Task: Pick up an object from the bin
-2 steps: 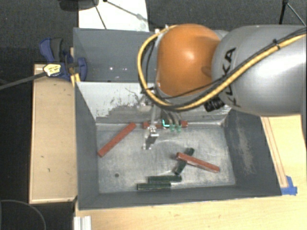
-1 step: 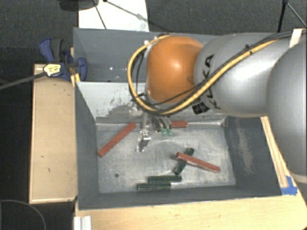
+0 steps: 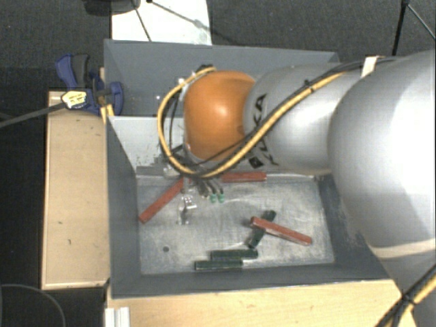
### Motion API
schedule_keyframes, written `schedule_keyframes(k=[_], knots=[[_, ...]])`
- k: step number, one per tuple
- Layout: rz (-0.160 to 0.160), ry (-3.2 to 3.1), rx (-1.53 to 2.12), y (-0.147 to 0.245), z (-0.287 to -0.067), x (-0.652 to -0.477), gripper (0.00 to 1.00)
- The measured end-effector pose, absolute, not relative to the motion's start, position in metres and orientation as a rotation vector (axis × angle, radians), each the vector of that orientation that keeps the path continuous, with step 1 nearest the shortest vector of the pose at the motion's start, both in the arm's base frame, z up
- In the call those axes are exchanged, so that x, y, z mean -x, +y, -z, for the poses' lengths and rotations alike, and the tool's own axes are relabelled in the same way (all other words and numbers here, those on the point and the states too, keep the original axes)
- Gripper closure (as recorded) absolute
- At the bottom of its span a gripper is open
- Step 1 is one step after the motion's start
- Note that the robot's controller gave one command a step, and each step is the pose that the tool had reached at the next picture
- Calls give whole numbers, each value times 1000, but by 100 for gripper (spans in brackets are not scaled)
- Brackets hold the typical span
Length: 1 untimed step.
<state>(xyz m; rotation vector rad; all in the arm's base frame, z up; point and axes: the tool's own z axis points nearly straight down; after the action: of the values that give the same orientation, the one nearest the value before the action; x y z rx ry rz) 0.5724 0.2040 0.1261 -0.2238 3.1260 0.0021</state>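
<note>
Jaws sit low at 10 o'clock in the bin [image 3: 170, 242]; can't tell if parted or clenched, orange wrist cover [image 3: 214, 114] blocks them. Nearest: flat red stick [image 3: 158, 204], slanting toward 9, probably the target. Second red stick [image 3: 242, 177] at 12, dark green bars [image 3: 225, 259] at 6. All thin, rigid, apparently strewn loose on scuffed grey metal.

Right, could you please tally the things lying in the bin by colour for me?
Red sticks: 3
Dark green sticks: 3
Total: 6 in view
</note>
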Motion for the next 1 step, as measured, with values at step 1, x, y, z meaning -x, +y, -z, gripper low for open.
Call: schedule_keyframes(k=[1], knots=[[-4,3108,432,209,-72,-563,100]])
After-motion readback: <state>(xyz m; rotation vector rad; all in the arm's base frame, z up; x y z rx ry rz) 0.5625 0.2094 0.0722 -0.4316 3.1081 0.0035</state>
